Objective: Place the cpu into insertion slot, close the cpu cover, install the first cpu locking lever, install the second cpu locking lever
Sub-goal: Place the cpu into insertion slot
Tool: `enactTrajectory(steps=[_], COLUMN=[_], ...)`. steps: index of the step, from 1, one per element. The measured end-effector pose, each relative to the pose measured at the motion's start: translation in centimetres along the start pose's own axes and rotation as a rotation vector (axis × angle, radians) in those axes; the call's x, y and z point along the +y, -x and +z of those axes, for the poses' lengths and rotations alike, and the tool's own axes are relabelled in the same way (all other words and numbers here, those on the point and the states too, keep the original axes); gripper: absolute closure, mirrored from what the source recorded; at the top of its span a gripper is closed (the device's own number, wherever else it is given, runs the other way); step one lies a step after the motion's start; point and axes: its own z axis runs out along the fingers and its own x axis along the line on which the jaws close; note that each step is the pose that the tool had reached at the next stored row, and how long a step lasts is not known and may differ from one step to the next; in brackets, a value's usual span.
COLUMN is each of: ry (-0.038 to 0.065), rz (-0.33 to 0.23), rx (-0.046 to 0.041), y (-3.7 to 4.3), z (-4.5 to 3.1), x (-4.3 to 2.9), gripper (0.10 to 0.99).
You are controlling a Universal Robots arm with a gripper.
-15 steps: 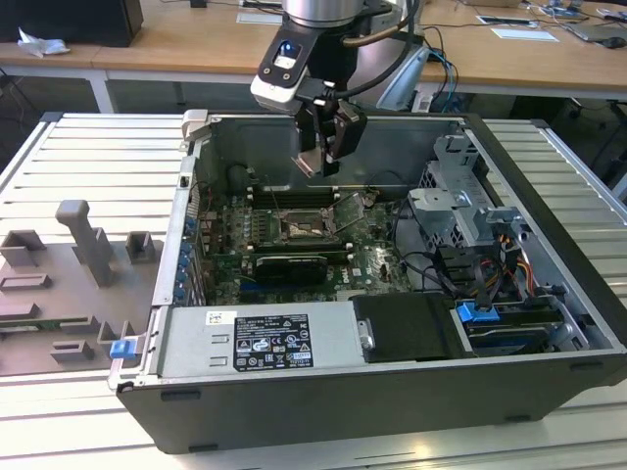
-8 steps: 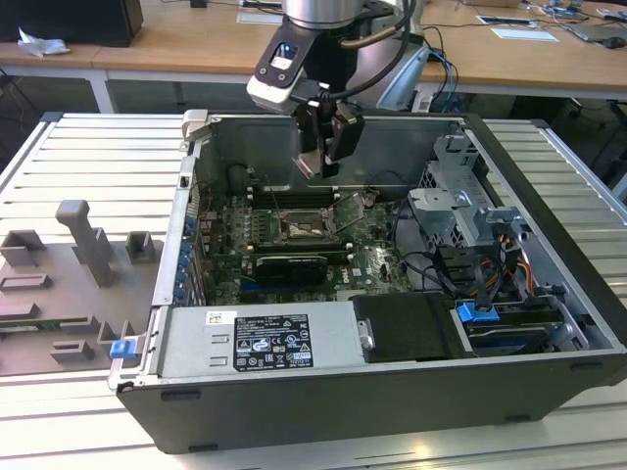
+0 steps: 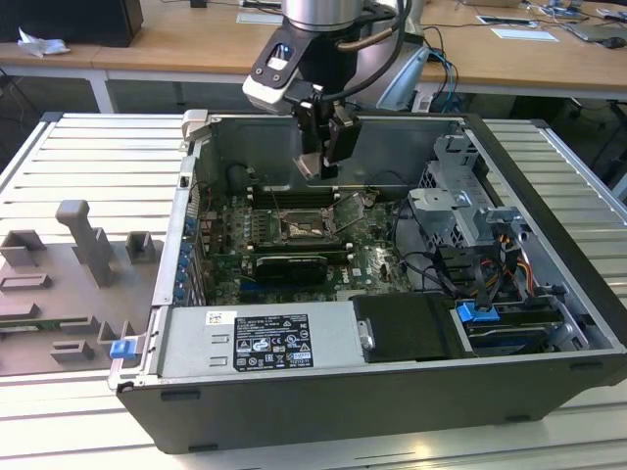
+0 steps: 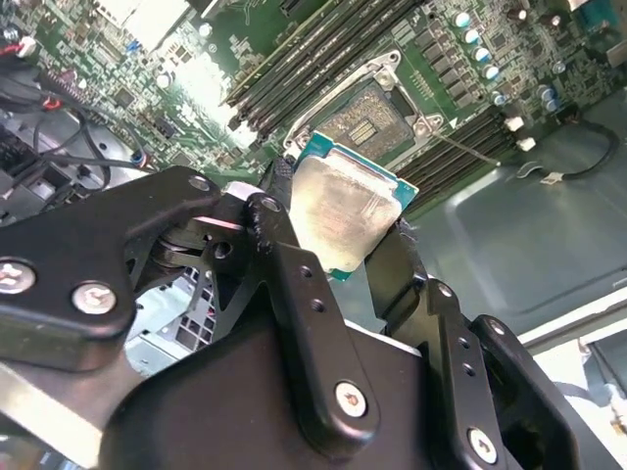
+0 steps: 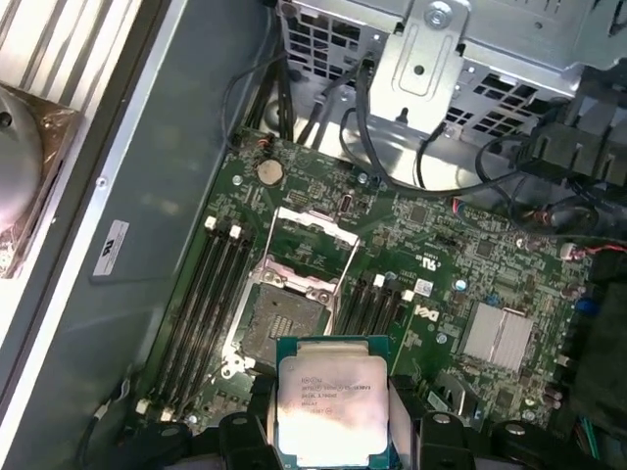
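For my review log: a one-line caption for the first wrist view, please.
The claw grips the chip over the circuit board; the socket lies open, its cover raised.

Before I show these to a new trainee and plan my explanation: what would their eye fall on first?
An open computer case lies on its side in the middle of the exterior view. Over its green board hangs the gripper, shut on a square silvery chip. Close by the chip in the first wrist view sits the bare socket, its metal cover swung open.
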Motion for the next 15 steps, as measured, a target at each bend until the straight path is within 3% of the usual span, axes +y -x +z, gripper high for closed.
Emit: enactTrajectory(steps=[6,10,15], ry=[-0.002,-0.002,-0.011], rz=[0.112,0.133,0.135], rx=[-0.0081,-0.0104,-0.0094], y=[0.01,0.02,0.04], z=[0.64,1.08,2.62], x=[-0.05,-0.09,-0.21], gripper=[0.545,0.545,0.545])
